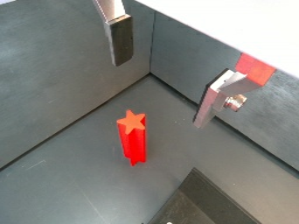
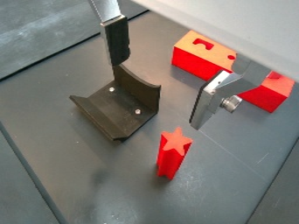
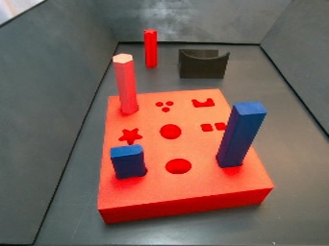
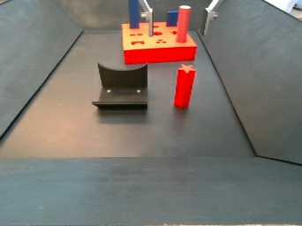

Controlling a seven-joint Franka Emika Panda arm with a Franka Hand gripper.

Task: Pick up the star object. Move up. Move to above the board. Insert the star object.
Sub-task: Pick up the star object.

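Silver fingers [image 1: 121, 39] of the gripper [image 1: 163, 74] spread wide, released, above the star object [image 1: 132, 136].

Wrist views: star object [image 2: 172, 153] upright on the dark desk [image 1: 70, 131], below the gap between the pads and touched by neither; fixture [image 2: 119, 107] just beside it, board [image 2: 205, 54] further off with a second red piece behind the far finger [image 2: 214, 99]. Side views: board [image 3: 180, 144] closest, carrying a pale-topped hexagonal post [image 3: 126, 84] and two blue blocks [image 3: 240, 135], star-shaped hole [image 3: 129, 135] open on top; star object [image 3: 150, 48] standing well apart at the back, near the fixture [image 3: 199, 61]. From the opposite side: fixture [image 4: 122, 86] and star object [image 4: 183, 86] side by side mid-desk, board [image 4: 157, 42] beyond, gripper fingers barely showing at the upper edge.
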